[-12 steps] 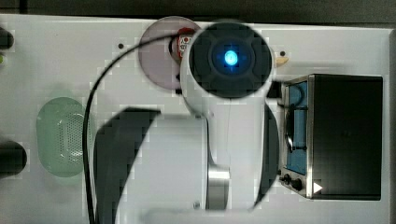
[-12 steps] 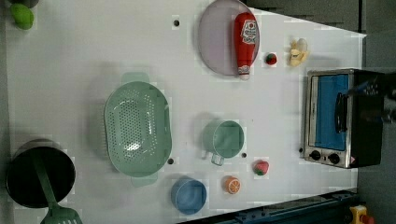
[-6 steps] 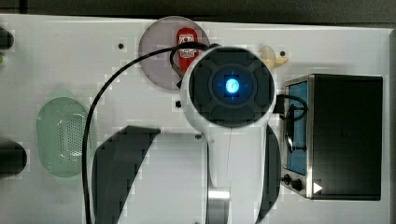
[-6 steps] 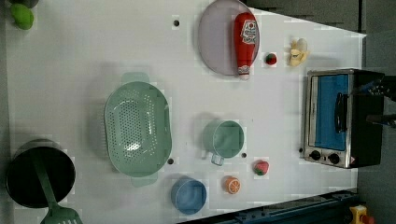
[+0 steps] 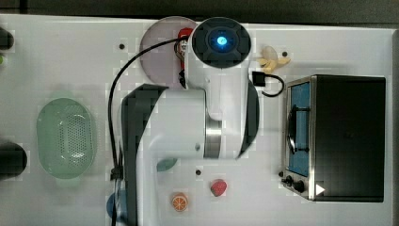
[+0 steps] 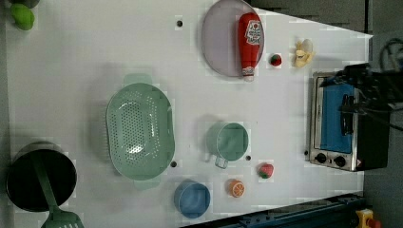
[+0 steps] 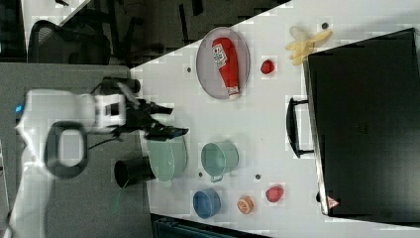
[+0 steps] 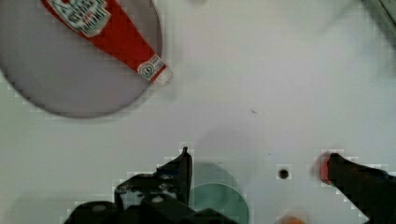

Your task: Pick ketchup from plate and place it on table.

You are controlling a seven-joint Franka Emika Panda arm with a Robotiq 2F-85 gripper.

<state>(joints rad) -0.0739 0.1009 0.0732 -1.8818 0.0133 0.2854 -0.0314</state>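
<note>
The red ketchup (image 6: 250,43) bottle lies flat on the round plate (image 6: 219,42), its cap poking just past the plate's rim onto the white surface (image 6: 85,52). The gripper (image 8: 257,163) is spread wide and holds nothing, near the plate but not touching it.

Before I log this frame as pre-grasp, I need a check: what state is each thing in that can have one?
gripper: open, empty
ketchup: lying on its side on the plate, cap past the rim
plate: flat on the table
toaster oven: door shut
green cup: upright, empty
colander: upright, empty
</note>
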